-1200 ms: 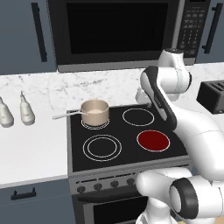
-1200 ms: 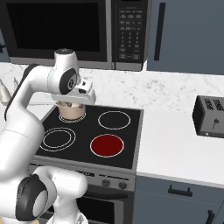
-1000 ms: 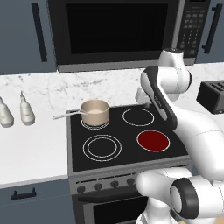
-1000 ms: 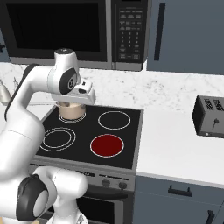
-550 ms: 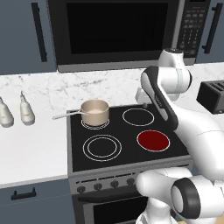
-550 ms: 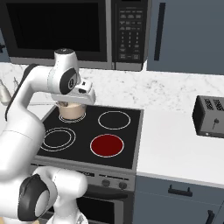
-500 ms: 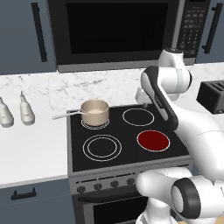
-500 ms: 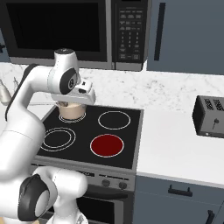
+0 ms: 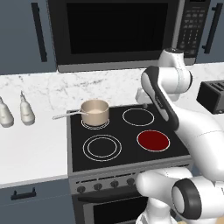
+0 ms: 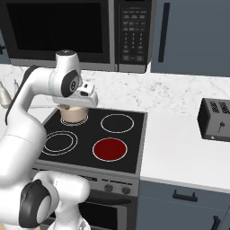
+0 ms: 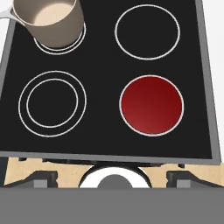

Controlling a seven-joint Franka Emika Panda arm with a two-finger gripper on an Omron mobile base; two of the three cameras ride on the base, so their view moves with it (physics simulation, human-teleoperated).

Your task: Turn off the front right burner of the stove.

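The stove [image 9: 78, 154] is a black glass-top range with a grey front panel and a row of small dark knobs [image 9: 105, 185]. Its front right burner [image 9: 153, 140] [image 10: 109, 149] [image 11: 151, 105] glows deep red inside one thin white ring. My gripper [image 11: 113, 177] hangs high above the cooktop and looks straight down on it. It is open, its two dark fingertips [image 11: 42, 177] are far apart, and nothing is between them. The knobs lie well below and in front of the hand.
A tan pot [image 9: 95, 111] [image 11: 48, 19] with a long handle sits on the back left zone. A black microwave [image 9: 118, 33] hangs above the stove. A toaster [image 10: 216, 119] stands on the right counter, and two bottles [image 9: 26, 111] stand on the left counter.
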